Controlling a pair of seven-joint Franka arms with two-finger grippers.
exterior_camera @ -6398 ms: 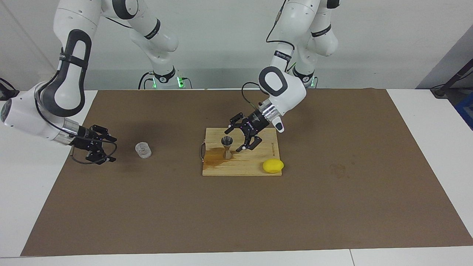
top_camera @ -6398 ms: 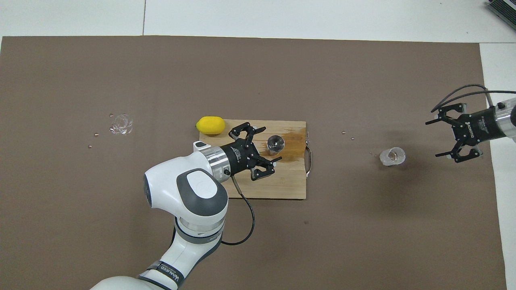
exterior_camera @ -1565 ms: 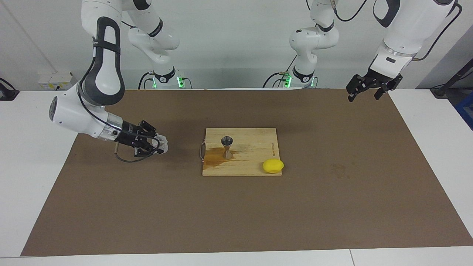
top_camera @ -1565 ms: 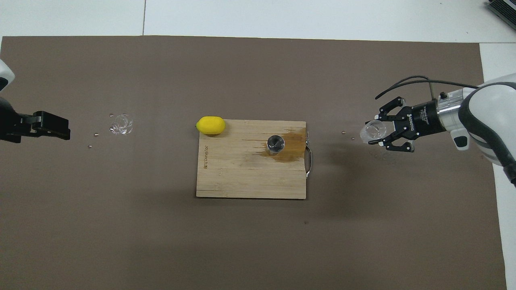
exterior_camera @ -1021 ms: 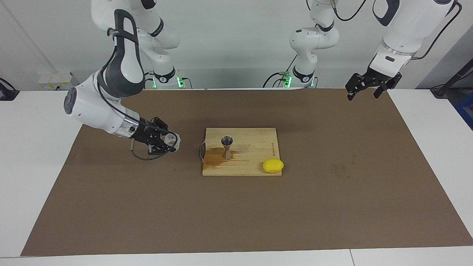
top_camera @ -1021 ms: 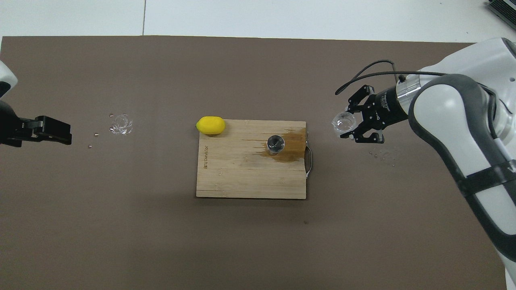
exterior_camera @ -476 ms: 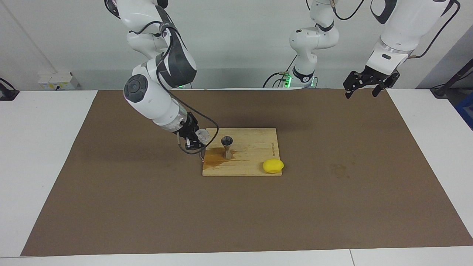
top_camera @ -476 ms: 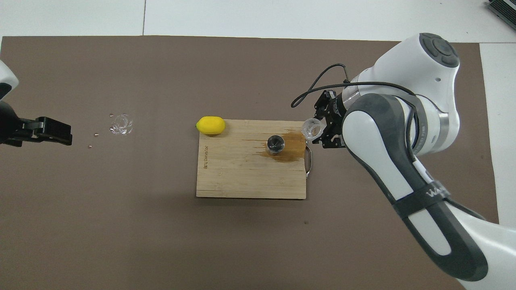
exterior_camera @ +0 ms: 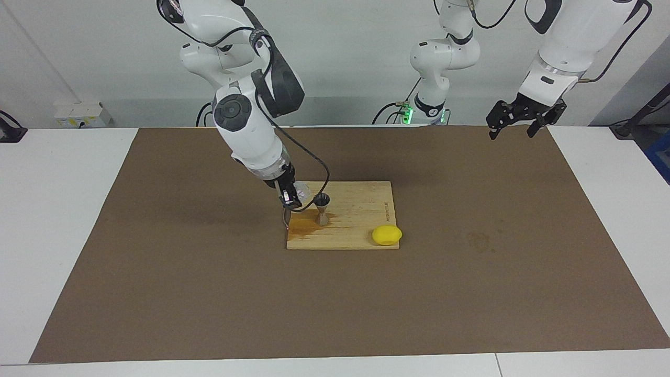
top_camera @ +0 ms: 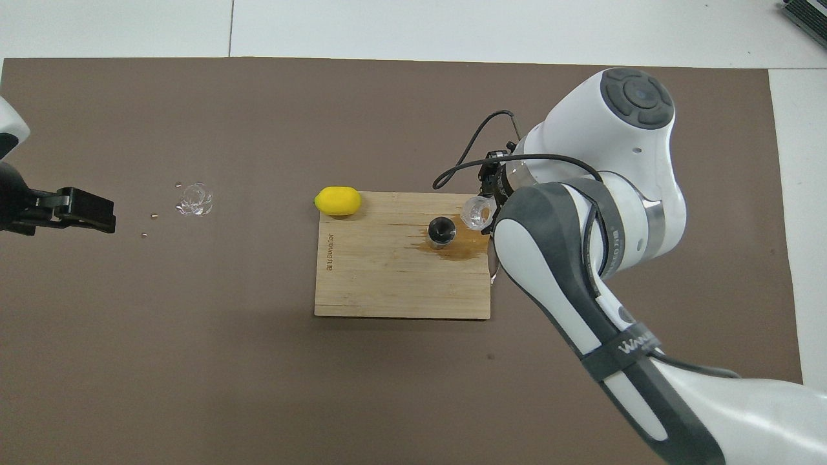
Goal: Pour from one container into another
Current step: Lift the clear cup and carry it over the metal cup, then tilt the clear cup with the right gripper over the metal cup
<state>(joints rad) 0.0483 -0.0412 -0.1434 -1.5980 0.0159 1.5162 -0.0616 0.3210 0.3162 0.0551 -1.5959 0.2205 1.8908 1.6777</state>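
Note:
A steel hourglass jigger (exterior_camera: 321, 208) (top_camera: 442, 230) stands upright on the wooden board (exterior_camera: 361, 209) (top_camera: 387, 284), at the edge of a brown stain (top_camera: 464, 244). My right gripper (exterior_camera: 293, 198) (top_camera: 488, 208) is shut on the small clear cup (exterior_camera: 303, 191) (top_camera: 477, 213). It holds the cup in the air right beside the jigger's rim, over the board's handle end. The cup's mouth shows in the overhead view. My left gripper (exterior_camera: 515, 123) (top_camera: 90, 211) hangs open and holds nothing, raised over the mat's side edge at the left arm's end.
A yellow lemon (exterior_camera: 387, 235) (top_camera: 337, 201) lies at the board's corner farthest from the robots, toward the left arm's end. A clear wet patch (top_camera: 194, 198) with small droplets marks the brown mat toward the left arm's end. The right arm's cable (exterior_camera: 314, 173) loops above the board.
The right arm has swung the cup from over the mat to beside the jigger on the board. The left arm has risen and moved away from the board.

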